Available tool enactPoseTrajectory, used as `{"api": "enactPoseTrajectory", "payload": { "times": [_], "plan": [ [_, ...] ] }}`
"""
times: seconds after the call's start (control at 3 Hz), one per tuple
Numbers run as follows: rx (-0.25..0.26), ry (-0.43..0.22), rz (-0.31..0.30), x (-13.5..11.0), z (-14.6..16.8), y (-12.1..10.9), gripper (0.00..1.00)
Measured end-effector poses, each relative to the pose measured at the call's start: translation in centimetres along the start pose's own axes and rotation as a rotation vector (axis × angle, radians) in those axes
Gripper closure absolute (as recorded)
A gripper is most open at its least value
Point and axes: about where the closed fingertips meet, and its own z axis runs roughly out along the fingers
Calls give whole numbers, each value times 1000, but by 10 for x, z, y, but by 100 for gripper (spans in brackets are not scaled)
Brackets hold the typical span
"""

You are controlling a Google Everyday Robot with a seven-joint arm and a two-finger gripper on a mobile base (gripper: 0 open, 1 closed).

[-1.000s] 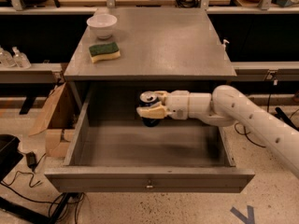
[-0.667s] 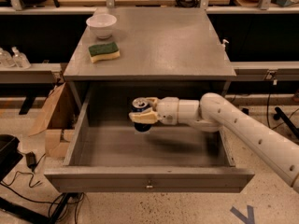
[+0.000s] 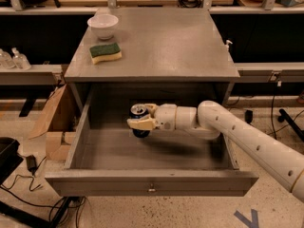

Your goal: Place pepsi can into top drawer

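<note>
Your gripper (image 3: 142, 117) is inside the open drawer (image 3: 152, 181), near the back and a little left of the middle. The jaws are opening around the can (image 3: 138, 110), one on the near side and one on the far side. The can stands straight up, silver top to the sky, so its long way runs up and down. It is low in the drawer, and you cannot tell from here if its bottom touches the floor yet. So the way to mind is down: the floor is right under the can, and that spot looks bare. My guess is that you need a small drop at most, and then only to let the jaws keep spreading. Go slow, because a can bumped by the jaws may tip and roll. The arm (image 3: 247, 137) comes in from the right, over the right wall of the drawer, so lift out with care not to bump that wall or the front panel. Up on the surface (image 3: 161, 42) sit a bowl (image 3: 103, 26) and a sponge (image 3: 105, 52), well apart from the can and not in your way.
</note>
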Motion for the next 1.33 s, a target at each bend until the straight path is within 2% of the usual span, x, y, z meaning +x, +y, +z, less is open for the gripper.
{"api": "enactPoseTrajectory", "payload": {
  "times": [0.67,1.0,1.33],
  "plan": [
    [-8,-1,0,-1,5,3,9],
    [-12,-1,0,-1,6,4,0],
    [-12,-1,0,-1,6,4,0]
  ]
}}
